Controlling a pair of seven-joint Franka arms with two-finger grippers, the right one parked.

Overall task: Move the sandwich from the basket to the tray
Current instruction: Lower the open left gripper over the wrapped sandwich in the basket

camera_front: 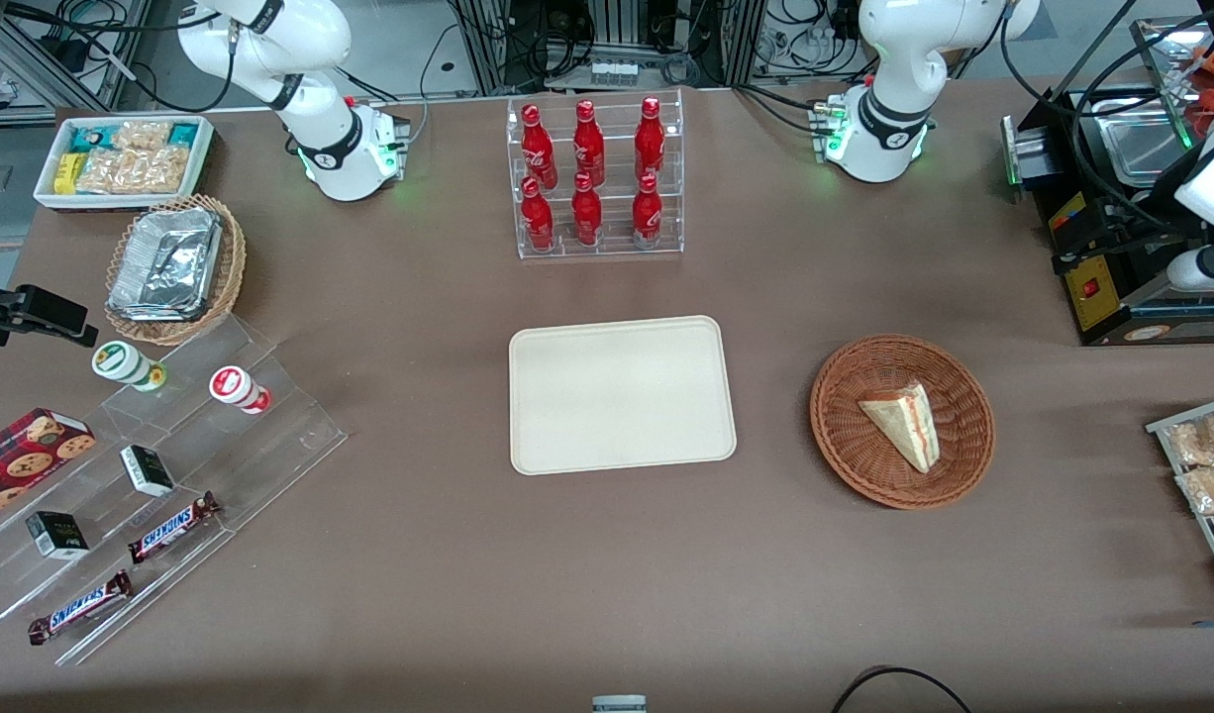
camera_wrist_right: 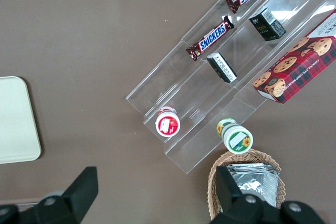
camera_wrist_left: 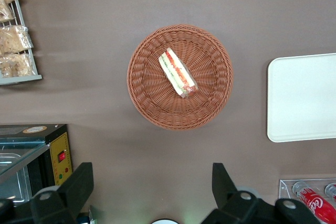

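One sandwich (camera_wrist_left: 177, 73) lies in basket (camera_wrist_left: 144, 95); tray (camera_wrist_left: 302, 98) bare; tool (camera_wrist_left: 152, 190) above, wide open, empty.

Bare bench (camera_front: 775, 416) lay between the basket (camera_front: 835, 436) and tray (camera_front: 622, 451), the gripper (camera_wrist_left: 152, 190) (fingers (camera_wrist_left: 79, 184) spread) high above, unobstructed.

woven wicker basket (camera_front: 902, 421), matt plastic tray (camera_front: 622, 393)

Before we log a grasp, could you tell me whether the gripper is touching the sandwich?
Apart. The left wrist view shows the gripper open, high above the table, with bare table between its fingers and the sandwich in the basket.
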